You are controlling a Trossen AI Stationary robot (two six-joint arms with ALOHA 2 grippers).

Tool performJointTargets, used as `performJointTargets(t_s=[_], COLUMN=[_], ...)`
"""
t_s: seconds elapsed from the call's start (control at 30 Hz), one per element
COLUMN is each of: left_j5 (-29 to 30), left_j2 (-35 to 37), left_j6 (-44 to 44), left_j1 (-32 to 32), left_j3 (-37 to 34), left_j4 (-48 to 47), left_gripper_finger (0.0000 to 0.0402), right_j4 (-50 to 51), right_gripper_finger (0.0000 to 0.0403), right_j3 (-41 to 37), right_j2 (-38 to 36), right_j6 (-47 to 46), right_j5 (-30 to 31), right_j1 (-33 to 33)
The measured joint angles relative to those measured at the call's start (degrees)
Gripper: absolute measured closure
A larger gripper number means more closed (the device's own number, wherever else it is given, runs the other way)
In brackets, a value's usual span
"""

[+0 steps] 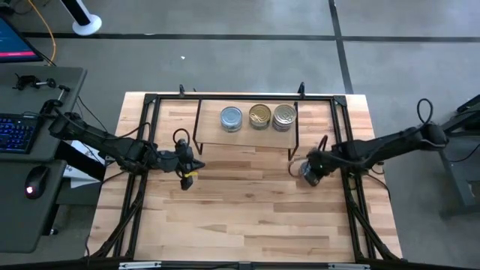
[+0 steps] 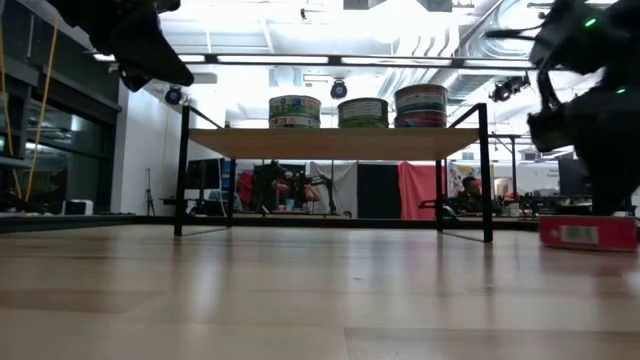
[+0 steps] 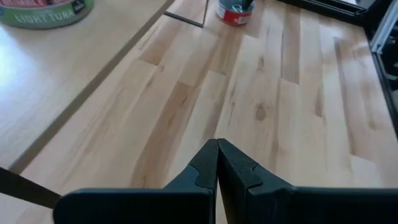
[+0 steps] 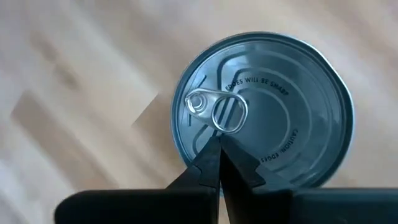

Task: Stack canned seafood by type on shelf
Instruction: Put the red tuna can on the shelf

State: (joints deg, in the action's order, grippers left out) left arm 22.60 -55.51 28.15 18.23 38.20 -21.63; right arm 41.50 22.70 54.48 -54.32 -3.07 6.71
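On the shelf (image 1: 211, 126), toward its right end, three stacks of tins are lined up in a row: a bluish-grey-topped stack (image 1: 231, 118), a gold-topped stack (image 1: 259, 116) and a silver-topped stack (image 1: 284, 116). From the low view each stack is seen to be two tins high, though the labels cannot be read there. A fourth tin (image 4: 264, 115) lies on the table (image 1: 247, 217), just off the shelf's right front leg, and is almost wholly covered by the right gripper (image 1: 310, 171) from above. On its grey lid, beside the ring pull, the embossed words "EDGES WILL BE SHARP" can be read; its red side is seen in the low view, its label there illegible. The right gripper's fingers are pressed together directly above this lid, and nothing is held between them. The left gripper (image 1: 187, 166) hangs above the table off the shelf's left front leg, its fingers likewise closed and empty. In the left wrist view a cut-off label reads "LIGHT TUNA". Beyond the light wood planks, a bright room with ceiling lights and seated people is made out.
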Motion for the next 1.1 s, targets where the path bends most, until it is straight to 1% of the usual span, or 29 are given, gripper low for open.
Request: performJointTargets(t_s=[0.1, 0.23, 0.37, 0.43, 0.53, 0.6, 0.7, 0.9, 1.0, 1.1], left_j5=[-0.2, -0.2, -0.2, -0.2, -0.7, -2.2, -5.1, -10.1, -11.8, -12.9], left_j2=[0.0, 0.0, -0.1, -0.9, -3.7, -6.6, -12.5, -24.4, -27.4, -28.3], left_j6=[1.7, 2.0, -0.7, -0.7, -0.7, -0.7, -0.8, -2.8, -2.8, -3.8], left_j1=[0.0, 0.0, 0.0, 0.0, 0.2, 0.6, 1.1, 1.5, 1.5, 1.5], left_j3=[0.0, 0.0, 0.0, 0.1, 0.1, 0.1, 0.0, 0.0, 0.0, 0.0], left_j4=[0.4, 3.7, 7.4, 9.4, 12.1, 14.2, 19.1, 27.9, 28.8, 27.4], left_gripper_finger=[0.0401, 0.0401, 0.0401, 0.0401, 0.0401, 0.0402, 0.0401, 0.0402, 0.0401, 0.0401], right_j4=[-3.6, -12.6, -20.5, -23.4, -26.2, -27.6, -29.9, -34.0, -35.9, -36.6], right_gripper_finger=[0.0403, 0.0403, 0.0403, 0.0403, 0.0403, 0.0403, 0.0403, 0.0403, 0.0403, 0.0403], right_j3=[-0.4, -0.6, 0.3, 2.0, 6.1, 9.8, 16.3, 30.6, 37.7, 44.4], right_j2=[0.2, 2.3, 8.3, 12.8, 20.0, 25.0, 32.0, 45.7, 52.1, 56.5], right_j6=[-4.3, -7.5, -8.6, -6.7, -1.3, 2.8, 9.8, 25.8, 30.5, 35.4], right_j5=[-0.6, -0.4, 0.9, 1.0, 1.1, 1.9, 4.3, 4.5, 3.1, 1.6], right_j1=[6.3, 13.4, 17.6, 18.5, 18.4, 17.8, 16.2, 12.2, 10.2, 9.2])
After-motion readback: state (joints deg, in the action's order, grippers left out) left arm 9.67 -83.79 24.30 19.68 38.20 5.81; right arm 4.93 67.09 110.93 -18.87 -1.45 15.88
